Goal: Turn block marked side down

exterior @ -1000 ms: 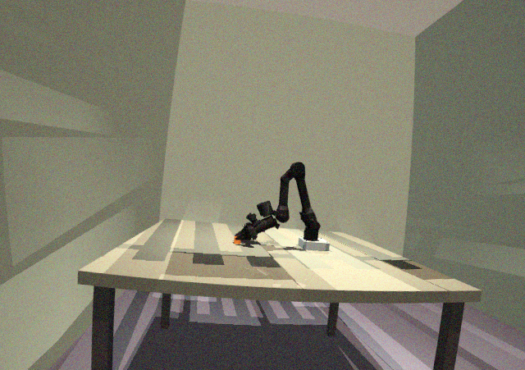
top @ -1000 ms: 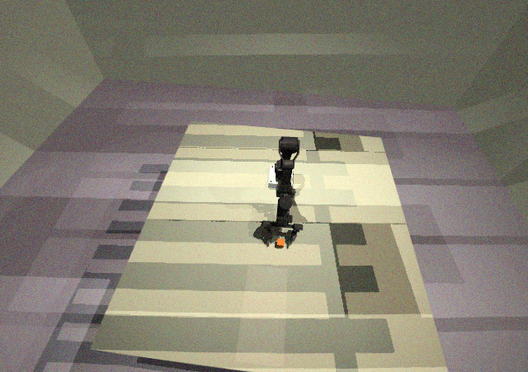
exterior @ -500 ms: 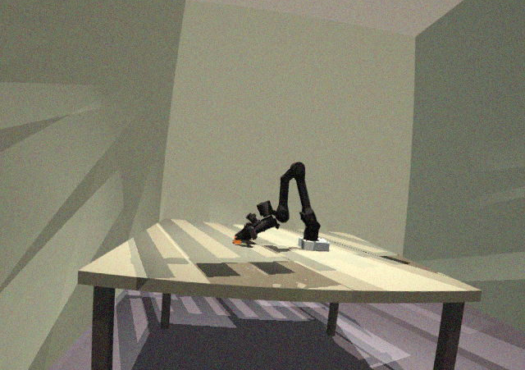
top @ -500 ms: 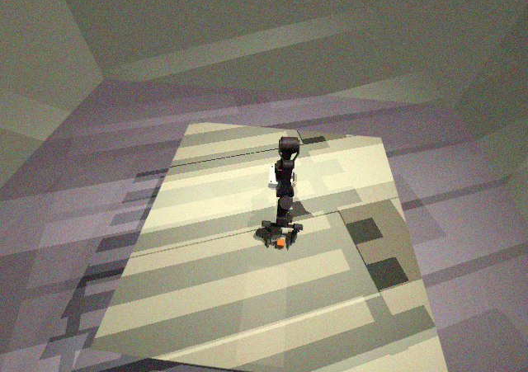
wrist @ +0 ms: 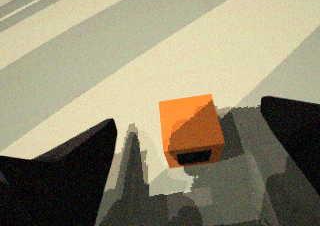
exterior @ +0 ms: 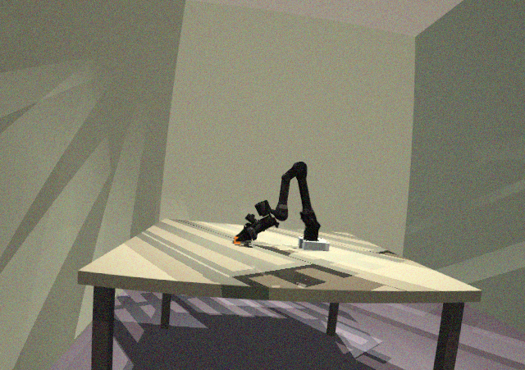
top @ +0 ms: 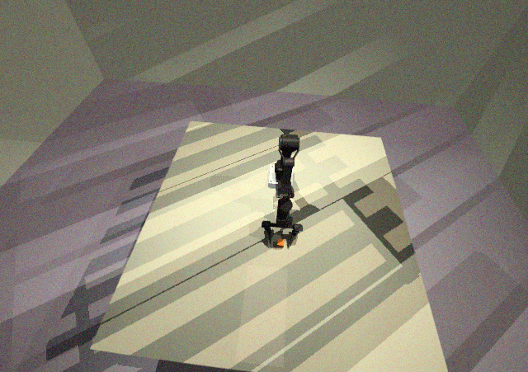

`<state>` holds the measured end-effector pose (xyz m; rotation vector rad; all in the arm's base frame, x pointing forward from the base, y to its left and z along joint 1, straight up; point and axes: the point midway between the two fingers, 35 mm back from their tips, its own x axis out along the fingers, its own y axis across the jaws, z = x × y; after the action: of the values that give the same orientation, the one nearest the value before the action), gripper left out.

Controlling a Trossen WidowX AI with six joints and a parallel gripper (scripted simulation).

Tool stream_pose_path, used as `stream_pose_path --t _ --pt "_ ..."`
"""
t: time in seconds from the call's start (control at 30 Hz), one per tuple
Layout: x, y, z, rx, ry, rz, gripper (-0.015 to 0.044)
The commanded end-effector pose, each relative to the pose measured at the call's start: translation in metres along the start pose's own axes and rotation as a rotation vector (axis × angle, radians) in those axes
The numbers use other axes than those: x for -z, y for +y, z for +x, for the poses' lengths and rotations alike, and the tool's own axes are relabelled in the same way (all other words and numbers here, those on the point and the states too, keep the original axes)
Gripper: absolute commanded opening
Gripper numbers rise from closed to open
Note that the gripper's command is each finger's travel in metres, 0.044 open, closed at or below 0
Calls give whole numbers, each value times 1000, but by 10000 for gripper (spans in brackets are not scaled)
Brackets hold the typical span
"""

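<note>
Black arm (exterior: 292,192) bends low, its wide-open, empty claw (wrist: 200,151) straddling the orange block (wrist: 191,129).

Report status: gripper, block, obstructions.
Gripper open, holding nothing, fingers either side of the block. Orange block resting on the table, dark mark on a side face, not down. Nothing else near it.

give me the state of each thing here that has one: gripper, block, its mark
gripper: open wide, holding nothing, one finger on either side of the block and apart from it
block: resting on the table, free of the fingers
dark mark: on a side face toward the wrist camera, not facing down
arm: bent over, reaching down to the block
</note>
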<state>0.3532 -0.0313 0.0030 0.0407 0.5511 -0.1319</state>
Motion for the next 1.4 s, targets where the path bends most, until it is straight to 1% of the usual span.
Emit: stream_pose_path --t 0.0,0.17,0.3,0.4,0.9,0.97,1.37 --pt "-15 1 4 1 92 -4 440" --pt "-33 1 -14 1 269 -4 440" --pt "-46 0 -43 2 396 -2 440" --pt "-50 0 -56 2 438 -1 440" --pt "-51 0 -55 2 443 -1 440" --pt "-55 0 -52 3 485 -2 440" --pt "-84 1 -35 3 876 -3 440"
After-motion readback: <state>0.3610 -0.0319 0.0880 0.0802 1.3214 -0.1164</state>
